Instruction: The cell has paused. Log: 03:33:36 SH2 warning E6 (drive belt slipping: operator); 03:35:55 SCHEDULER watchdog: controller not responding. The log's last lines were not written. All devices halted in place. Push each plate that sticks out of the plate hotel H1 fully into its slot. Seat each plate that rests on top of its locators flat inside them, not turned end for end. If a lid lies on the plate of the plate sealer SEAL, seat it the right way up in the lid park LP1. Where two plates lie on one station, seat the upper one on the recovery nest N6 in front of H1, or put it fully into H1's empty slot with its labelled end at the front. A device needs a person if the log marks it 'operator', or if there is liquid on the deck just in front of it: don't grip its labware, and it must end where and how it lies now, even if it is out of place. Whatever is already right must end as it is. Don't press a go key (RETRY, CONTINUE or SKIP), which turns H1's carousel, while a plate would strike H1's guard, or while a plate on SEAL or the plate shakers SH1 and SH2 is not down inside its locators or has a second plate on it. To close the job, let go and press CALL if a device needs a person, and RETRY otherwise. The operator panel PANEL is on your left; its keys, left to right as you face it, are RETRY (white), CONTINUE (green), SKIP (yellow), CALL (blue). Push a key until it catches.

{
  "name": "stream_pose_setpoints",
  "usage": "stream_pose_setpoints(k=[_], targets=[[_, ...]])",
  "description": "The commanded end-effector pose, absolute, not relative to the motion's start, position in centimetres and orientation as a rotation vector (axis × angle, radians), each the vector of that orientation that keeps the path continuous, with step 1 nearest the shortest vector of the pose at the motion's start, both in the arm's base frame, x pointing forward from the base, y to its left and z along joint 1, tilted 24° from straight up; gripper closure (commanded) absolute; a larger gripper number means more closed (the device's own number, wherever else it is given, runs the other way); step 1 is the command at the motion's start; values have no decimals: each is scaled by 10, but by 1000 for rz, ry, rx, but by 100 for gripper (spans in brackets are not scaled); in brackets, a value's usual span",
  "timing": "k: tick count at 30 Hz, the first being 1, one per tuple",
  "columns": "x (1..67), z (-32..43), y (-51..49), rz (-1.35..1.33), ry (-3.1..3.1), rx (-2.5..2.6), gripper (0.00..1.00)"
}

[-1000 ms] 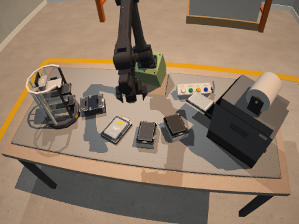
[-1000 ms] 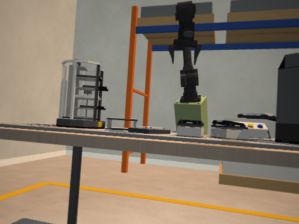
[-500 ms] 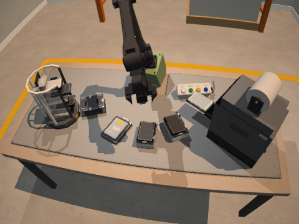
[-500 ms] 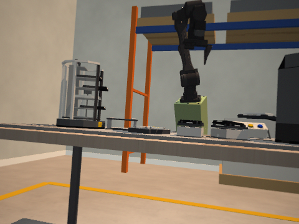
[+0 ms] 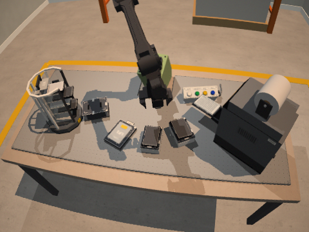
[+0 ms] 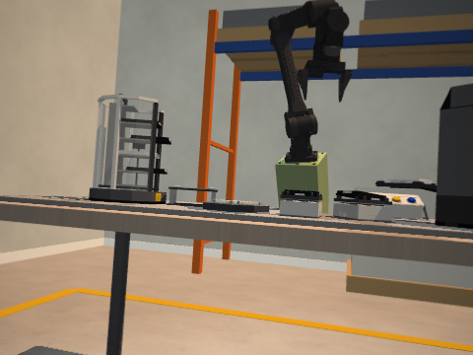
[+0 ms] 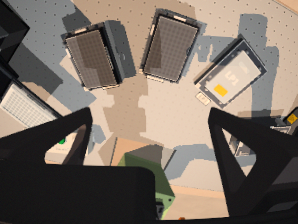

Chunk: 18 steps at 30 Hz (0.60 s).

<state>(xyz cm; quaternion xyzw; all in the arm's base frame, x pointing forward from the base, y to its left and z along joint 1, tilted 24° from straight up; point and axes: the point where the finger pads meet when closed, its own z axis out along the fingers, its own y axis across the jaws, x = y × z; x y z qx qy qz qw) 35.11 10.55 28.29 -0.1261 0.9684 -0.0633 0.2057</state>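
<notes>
We see our end effector (image 5: 156, 104) spread wide, holding nothing, high above the surface (image 5: 96, 151). Two shaker plates (image 5: 151, 136) (image 5: 181, 128) lie below; H1 (image 5: 40, 84) stands far left.

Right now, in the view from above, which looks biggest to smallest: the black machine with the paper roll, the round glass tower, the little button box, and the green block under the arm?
1. Black machine, clearly largest.
2. Glass tower.
3. Green block and button box: they look alike, and the arm hides part of the block, so I won't rank them.
</notes>
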Motion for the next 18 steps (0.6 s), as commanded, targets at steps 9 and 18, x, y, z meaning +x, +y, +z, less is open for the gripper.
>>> stream_pose_setpoints(k=[9,18], targets=[[359,287,120,-215,2691,-477,0],[358,289,120,-269,2633,-762,0]])
